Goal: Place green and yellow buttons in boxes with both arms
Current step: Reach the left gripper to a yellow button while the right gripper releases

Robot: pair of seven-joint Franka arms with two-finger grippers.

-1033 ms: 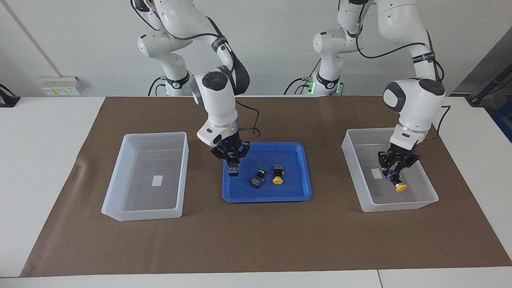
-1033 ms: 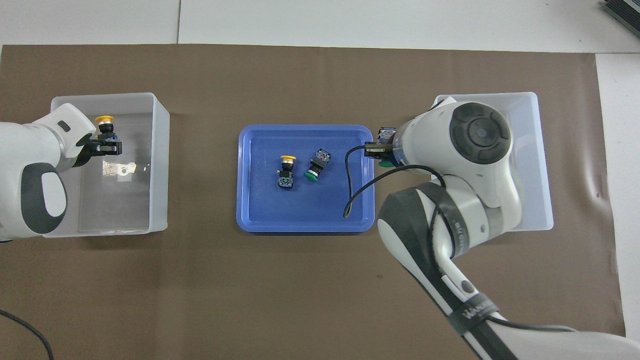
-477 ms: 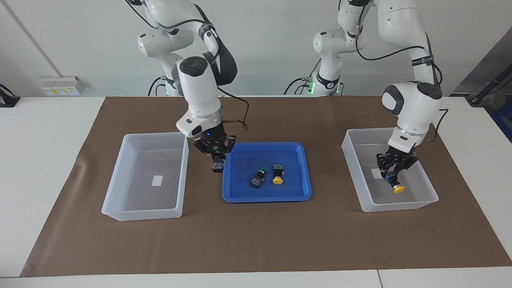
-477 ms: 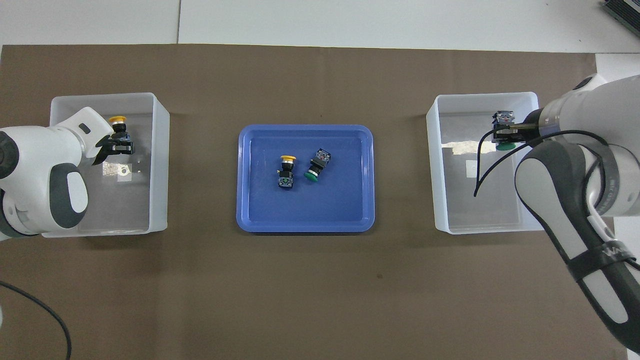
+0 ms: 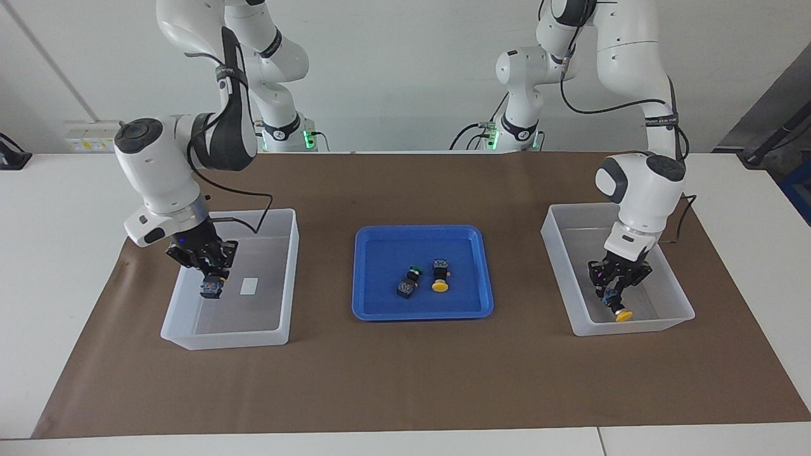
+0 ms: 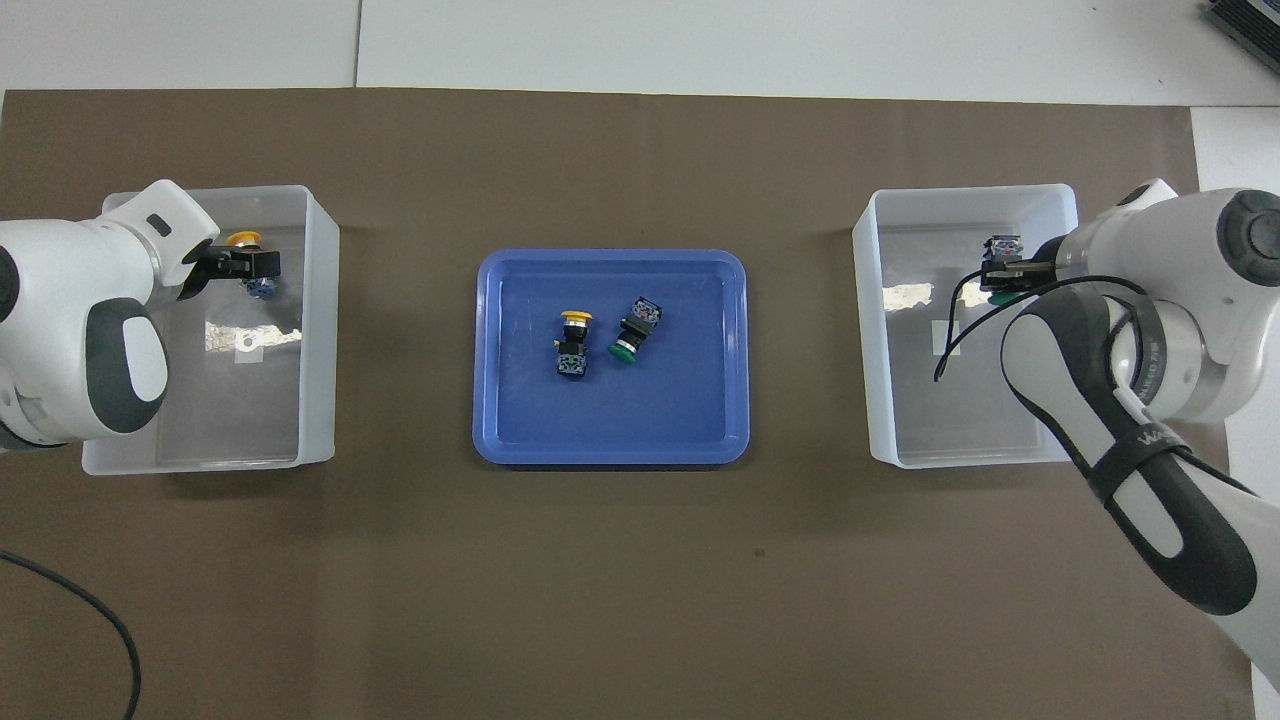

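Right jaws pinch a black-bodied button (image 5: 211, 286), cap green; left jaws let go of a yellow one

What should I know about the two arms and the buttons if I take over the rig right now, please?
Left pincer: opening to let go of a yellow button, low inside the box at the left arm's end of the table.
Right pincer: shut on a green button, inside the other box.
Blue tray: one green button and one yellow button lie in it.
Done: two buttons picked up and carried to the boxes, the yellow one now being released.
Left: release the green one, then fetch the two in the tray.
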